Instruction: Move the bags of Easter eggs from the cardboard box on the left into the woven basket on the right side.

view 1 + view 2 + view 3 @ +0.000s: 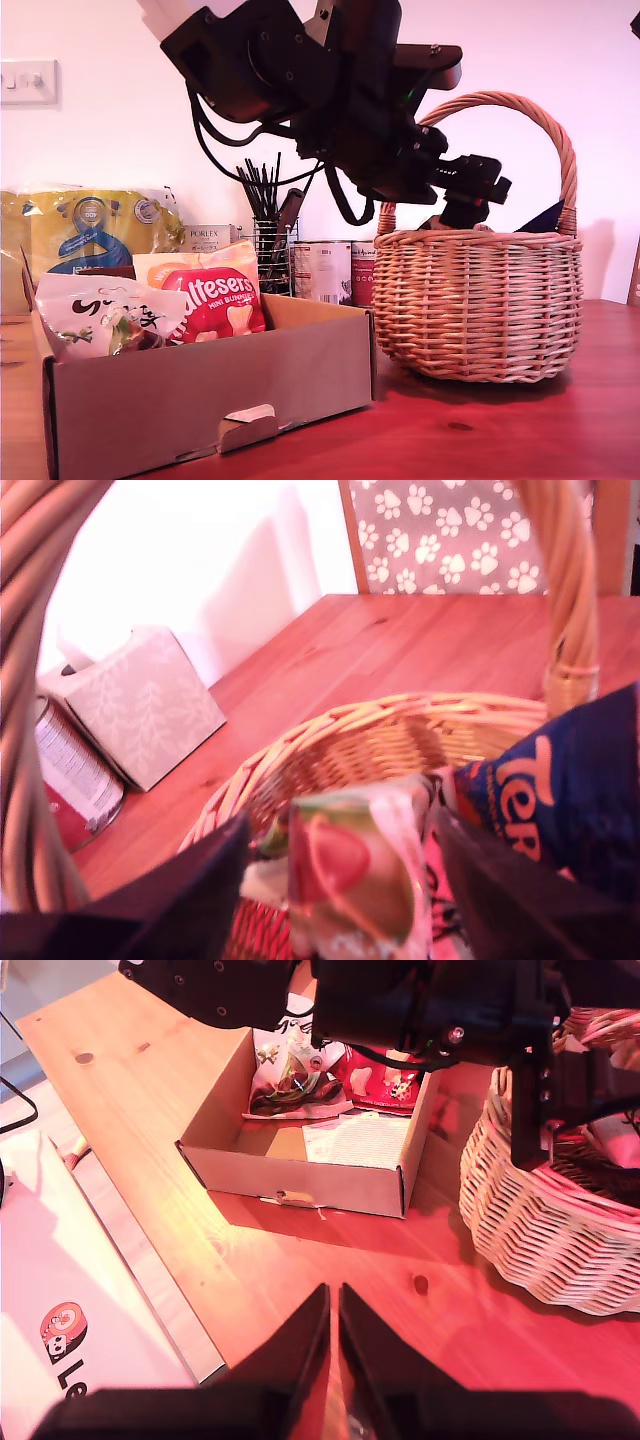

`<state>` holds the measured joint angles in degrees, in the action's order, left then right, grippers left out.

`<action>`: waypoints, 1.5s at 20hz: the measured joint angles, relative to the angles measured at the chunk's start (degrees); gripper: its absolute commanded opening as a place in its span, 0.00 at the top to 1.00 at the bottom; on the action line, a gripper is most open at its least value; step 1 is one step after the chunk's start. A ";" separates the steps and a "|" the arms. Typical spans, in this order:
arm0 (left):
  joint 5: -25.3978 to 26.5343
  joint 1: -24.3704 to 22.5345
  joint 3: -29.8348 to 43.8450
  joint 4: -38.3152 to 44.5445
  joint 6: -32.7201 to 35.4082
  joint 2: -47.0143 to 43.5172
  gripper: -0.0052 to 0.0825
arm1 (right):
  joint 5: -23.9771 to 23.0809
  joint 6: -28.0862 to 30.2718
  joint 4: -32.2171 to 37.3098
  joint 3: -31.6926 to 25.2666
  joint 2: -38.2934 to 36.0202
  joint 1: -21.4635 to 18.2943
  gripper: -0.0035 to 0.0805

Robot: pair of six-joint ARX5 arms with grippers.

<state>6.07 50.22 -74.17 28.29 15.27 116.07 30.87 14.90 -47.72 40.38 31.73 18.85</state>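
Exterior view, near to far: cardboard box (210, 395) on the worktop (480, 430), two bags (205, 295) left inside; wicker basket (478, 300) beyond, at that view's right. First claw (335, 880) inside the basket, jaws apart around a white pouch (350, 875) beside a blue pouch (560, 790). Step: drop-off. Second claw (333, 1345) together, hovering idle. Next: lift clear under the handle, return to box.
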 measured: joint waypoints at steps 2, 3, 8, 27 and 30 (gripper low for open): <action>0.02 0.15 -0.42 -0.46 0.00 0.00 0.67 | 0.00 -0.02 0.00 0.00 0.00 0.00 0.97; 0.02 0.33 -0.79 -1.49 0.00 0.00 0.79 | 0.00 0.00 0.00 0.00 0.00 0.00 0.97; -1.03 0.79 -1.16 -4.94 0.00 0.00 0.96 | 0.00 0.00 0.00 0.00 0.00 0.00 0.97; -10.54 -2.36 -1.57 -15.58 -4.55 -1.92 0.96 | 0.07 0.00 0.48 0.00 0.00 0.00 0.97; -10.75 -1.55 -1.57 -17.38 -4.55 -6.93 0.96 | 0.20 0.00 0.48 0.00 0.00 0.00 0.97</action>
<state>-4.69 48.66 -75.75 10.92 10.72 109.14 31.07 14.90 -47.24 40.38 31.73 18.85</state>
